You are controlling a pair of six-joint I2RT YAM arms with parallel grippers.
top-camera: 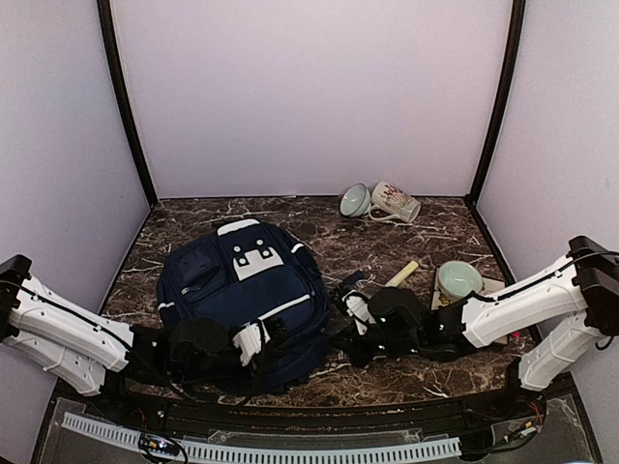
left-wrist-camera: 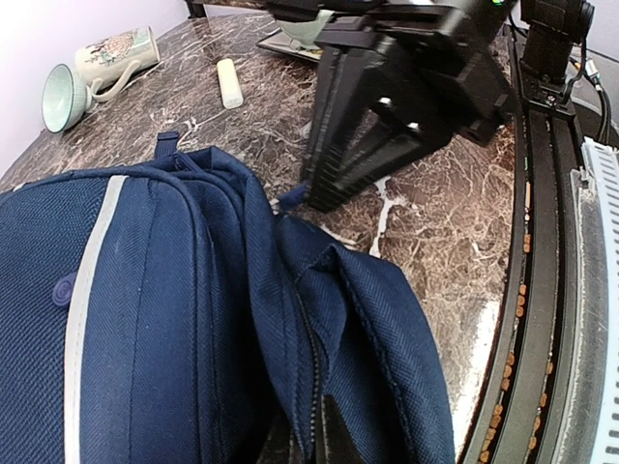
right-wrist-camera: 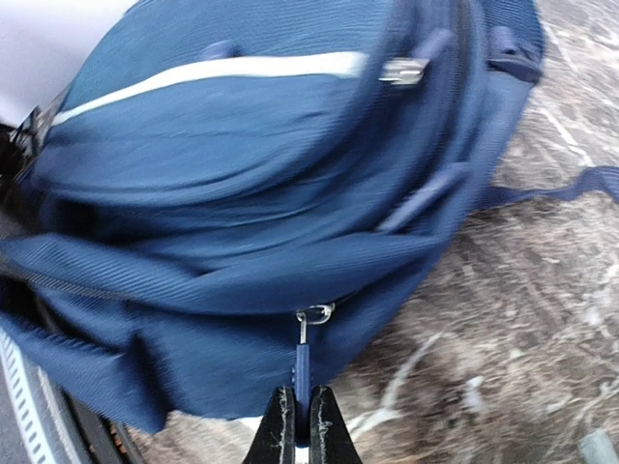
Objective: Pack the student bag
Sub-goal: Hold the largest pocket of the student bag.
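Student bag: large navy-blue backpack (top-camera: 242, 300) of ribbed woven fabric with white stripe trim and a white patch near its top. It lies flat on the left-centre of the table, its bottom end toward the arm bases.
Bag surface: soft and slumped, with folds bunched along the near edge and a zip line running through the creases.
Zipper pull: narrow blue tab (right-wrist-camera: 302, 372) hanging from a small metal ring on the bag's side seam.
Right gripper: closed (right-wrist-camera: 302, 425), its two thin dark fingers pinching the lower end of the zipper pull at the bag's right side.
Left gripper: closed (top-camera: 263, 334) and pressed against the bag's near edge. The bunched fabric hides whether it pinches any cloth.
Table: dark brown marble-patterned top (top-camera: 406, 377) with white veins, glossy.
Mug: cream ceramic mug (top-camera: 397, 201) with a printed pattern, lying on its side at the far right.
Tipped bowl: pale green glazed bowl (top-camera: 355, 200) on its side, touching the mug.
Upright bowl: second pale green bowl (top-camera: 458, 278), rim up, near the right arm.
Stick: short cream cylinder (top-camera: 403, 274) lying between the upright bowl and the bag.
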